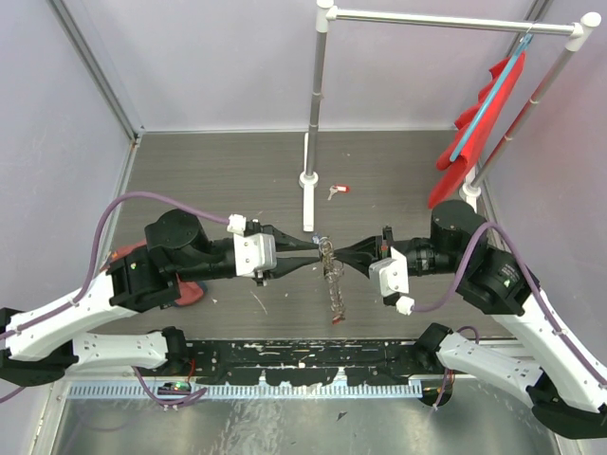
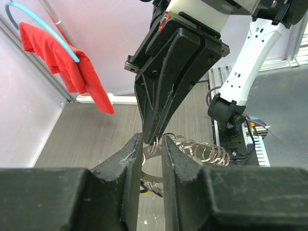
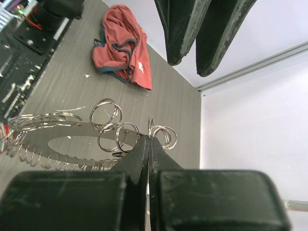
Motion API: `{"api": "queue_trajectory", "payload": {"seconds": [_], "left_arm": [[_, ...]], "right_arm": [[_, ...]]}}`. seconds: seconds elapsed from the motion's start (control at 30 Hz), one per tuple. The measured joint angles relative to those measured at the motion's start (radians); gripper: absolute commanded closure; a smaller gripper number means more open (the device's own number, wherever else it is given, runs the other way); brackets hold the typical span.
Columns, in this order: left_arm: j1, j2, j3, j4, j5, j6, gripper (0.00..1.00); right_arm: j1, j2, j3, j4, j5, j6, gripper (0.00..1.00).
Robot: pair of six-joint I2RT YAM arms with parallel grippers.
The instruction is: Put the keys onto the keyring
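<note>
My right fingers (image 3: 136, 160) were pinched shut on the keyring (image 3: 86, 128), which hung off the surface (image 1: 218, 171) between them and my left fingers (image 2: 129, 166), parted slightly and clear of its coils; a red-headed key (image 1: 339, 191) lay beyond both.

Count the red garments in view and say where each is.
2. The hanging garment is on the rack at far right; the crumpled garment lies on the table at left, partly under the left arm in the top view. Others may hide under the arms.
</note>
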Motion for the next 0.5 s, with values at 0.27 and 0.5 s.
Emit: {"api": "queue_trajectory", "payload": {"seconds": [0.27, 0.5], "left_arm": [[0.000, -0.001, -0.009, -0.008, -0.011, -0.013, 0.68], [0.000, -0.001, -0.009, -0.018, -0.023, -0.023, 0.67]], "right_arm": [[0.000, -0.026, -0.001, -0.031, 0.036, -0.160, 0.99], [0.000, -0.068, -0.018, -0.046, 0.039, -0.279, 0.99]]}}
